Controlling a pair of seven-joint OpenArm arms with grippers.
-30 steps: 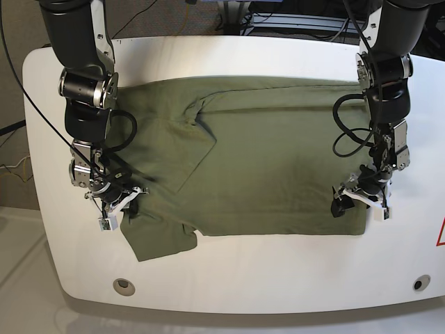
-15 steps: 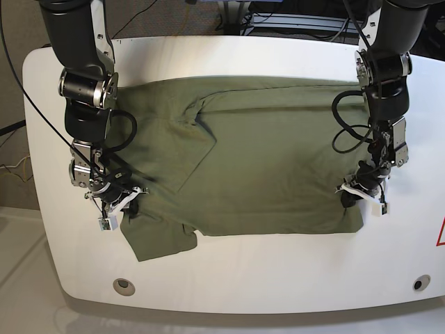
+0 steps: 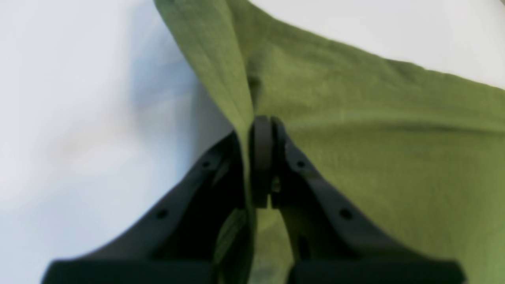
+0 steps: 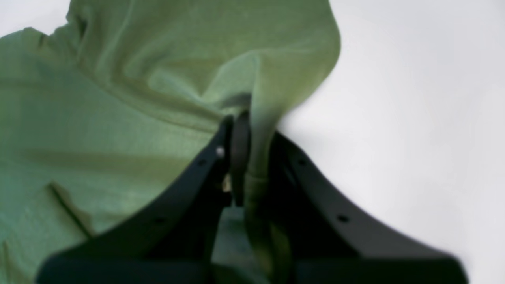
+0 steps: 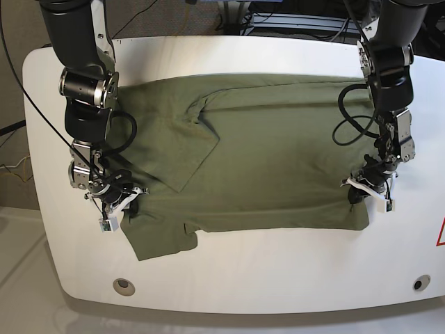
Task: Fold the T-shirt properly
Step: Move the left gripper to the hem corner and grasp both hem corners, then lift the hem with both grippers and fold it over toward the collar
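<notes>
The olive-green T-shirt [image 5: 257,160] lies spread across the white table [image 5: 278,271], one sleeve folded over its body at the left. My left gripper [image 5: 360,195] is at the shirt's right near corner, shut on a pinch of cloth; the left wrist view shows the T-shirt [image 3: 355,130] rising in a ridge from the closed left gripper [image 3: 262,130]. My right gripper [image 5: 128,203] is shut on the shirt's left near edge by the lower sleeve. In the right wrist view the T-shirt [image 4: 138,90] bunches up between the fingers of the right gripper [image 4: 246,126].
Two round holes [image 5: 124,284] [image 5: 418,283] sit in the table near its front edge. A red mark [image 5: 441,233] shows at the right edge. Cables and equipment [image 5: 278,17] lie beyond the table's far side.
The left gripper closed on the shirt's right near corner and drew it slightly right and away. The shirt's near edge has pulled straighter. The right gripper kept its hold.
</notes>
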